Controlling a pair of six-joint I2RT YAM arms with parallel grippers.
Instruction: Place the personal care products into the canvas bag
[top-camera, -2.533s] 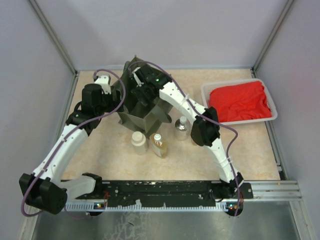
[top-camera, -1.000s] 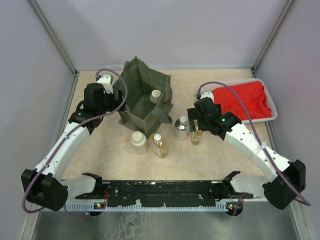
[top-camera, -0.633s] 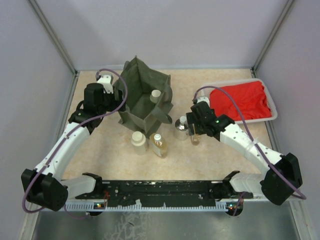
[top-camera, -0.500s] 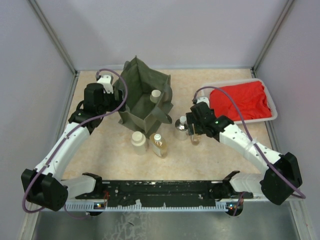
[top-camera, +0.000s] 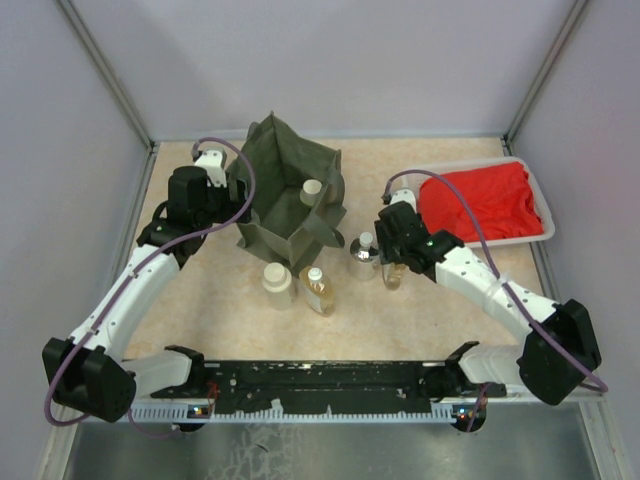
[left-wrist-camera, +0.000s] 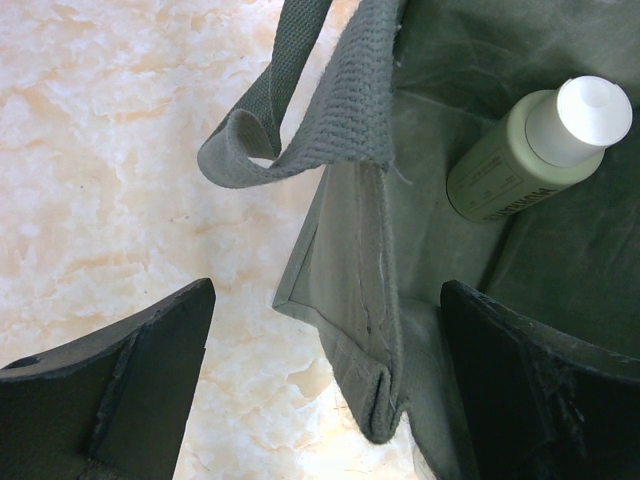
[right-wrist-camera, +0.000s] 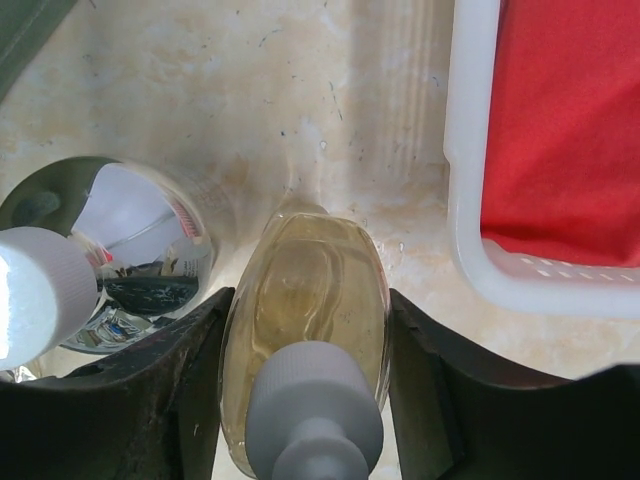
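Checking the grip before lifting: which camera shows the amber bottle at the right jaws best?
Right wrist: the amber bottle fills the frame, with the right jaws against its sides. The top camera shows only a bit of it below the arm. The left wrist sees the bag and a pale bottle in it, not the amber one.

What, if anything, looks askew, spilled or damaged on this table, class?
Nothing is spilled or broken. Only the canvas bag sags out of square, its near wall folded inward. The red cloth lies crumpled in the white tray. The amber bottle in the right gripper stands upright.
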